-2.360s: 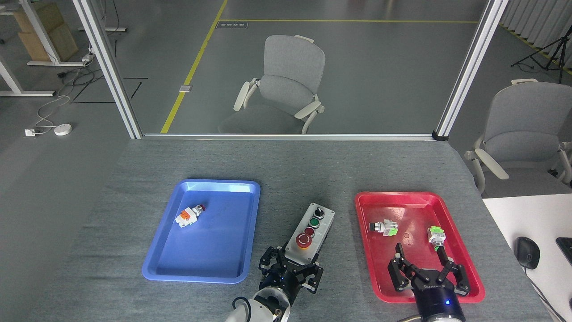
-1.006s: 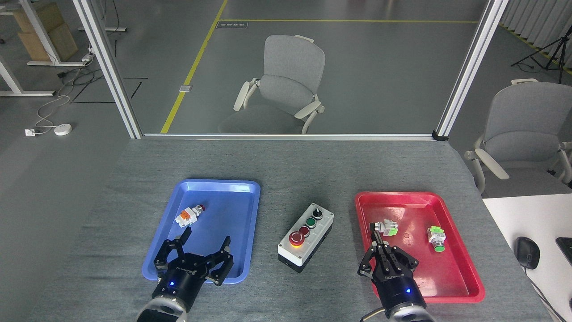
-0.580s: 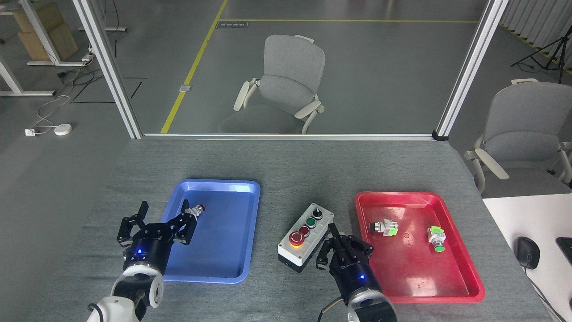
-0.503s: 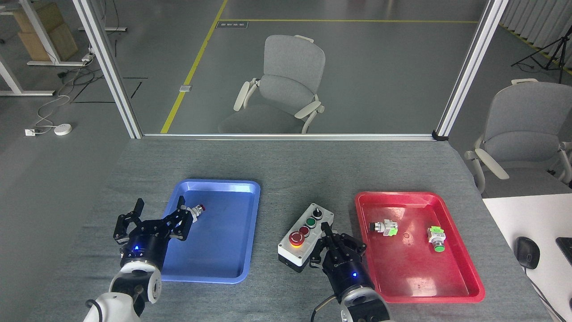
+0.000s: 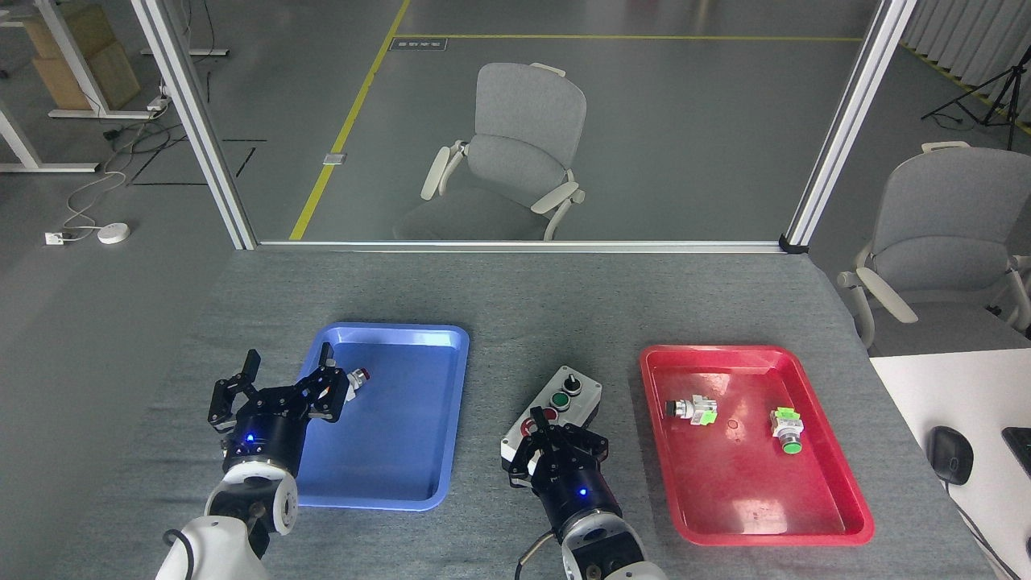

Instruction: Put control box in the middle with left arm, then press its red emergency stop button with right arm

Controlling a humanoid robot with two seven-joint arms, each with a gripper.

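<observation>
While our head camera looks down on the grey cloth-covered table (image 5: 515, 298), we note the following.

Control box: the long rectangular control box with a light grey top and black base (image 5: 564, 403) lies on the cloth between the two trays, apart from both, its long axis slanting from near-left to far-right.
Box buttons: we see the black knob (image 5: 571, 382) at the far end, then the green button (image 5: 556, 399); of the large red emergency stop button (image 5: 532, 424) only a red sliver shows.
Right gripper: our black right gripper (image 5: 541, 432) sits over the near end of the box, its fingers drawn together, covering most of the large red button; we cannot tell whether the tips touch it.
Left gripper: our black left gripper (image 5: 290, 362) stands over the left rim of the blue tray, fingers spread wide, holding nothing.
Blue tray: the shallow blue plastic tray (image 5: 435, 419) lies left of the box and holds a small white-bodied push-button part with orange and a red cap (image 5: 353, 380), just beside our left fingertips.
Red tray: the shallow red plastic tray (image 5: 838, 491) lies right of the box and holds a black-capped push-button part with a white and green body (image 5: 691, 409) and a green-capped push-button part (image 5: 786, 427), set apart from each other.
</observation>
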